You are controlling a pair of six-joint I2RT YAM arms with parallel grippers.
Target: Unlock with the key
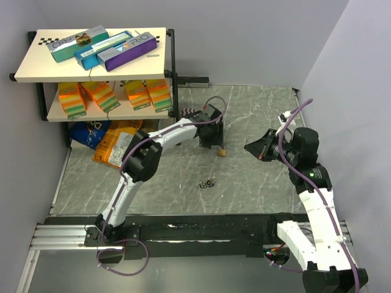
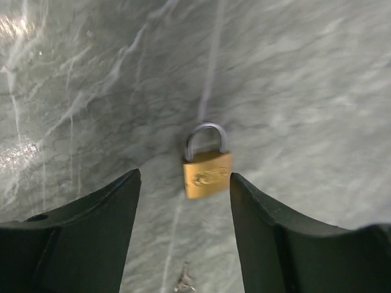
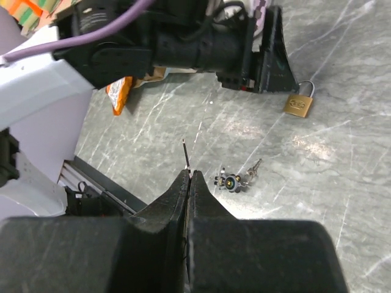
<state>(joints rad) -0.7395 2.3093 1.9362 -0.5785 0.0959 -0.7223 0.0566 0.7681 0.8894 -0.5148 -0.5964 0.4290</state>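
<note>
We are working on the opening step, getting the padlock held so that the key can go in. Our left gripper is hanging low over the table with its jaws standing wide, one on each side of the padlock, touching neither edge and holding nothing. The padlock is lying flat with its shackle closed and pointing away from the left wrist. Our right gripper is pressed fully closed, its fingers meeting. A thin dark sliver is sticking out past the tips, and we cannot tell what it is or whether it is pinched. The key, a small dark bunch, is lying loose on the table near the padlock, on the side toward our bases and between the two arms, with nothing touching it. To do this well, we are judging that the left should come straight down, centre the brass body between its pads and close across the body's two edges, not on the shackle. That leaves free the end opposite the shackle, where we are expecting the keyhole. The body looks small and slick, so a skewed close is likely to push it sideways. The right will need to open before going for the key, and should pinch it by the bow so the blade is sticking out clear.
</note>
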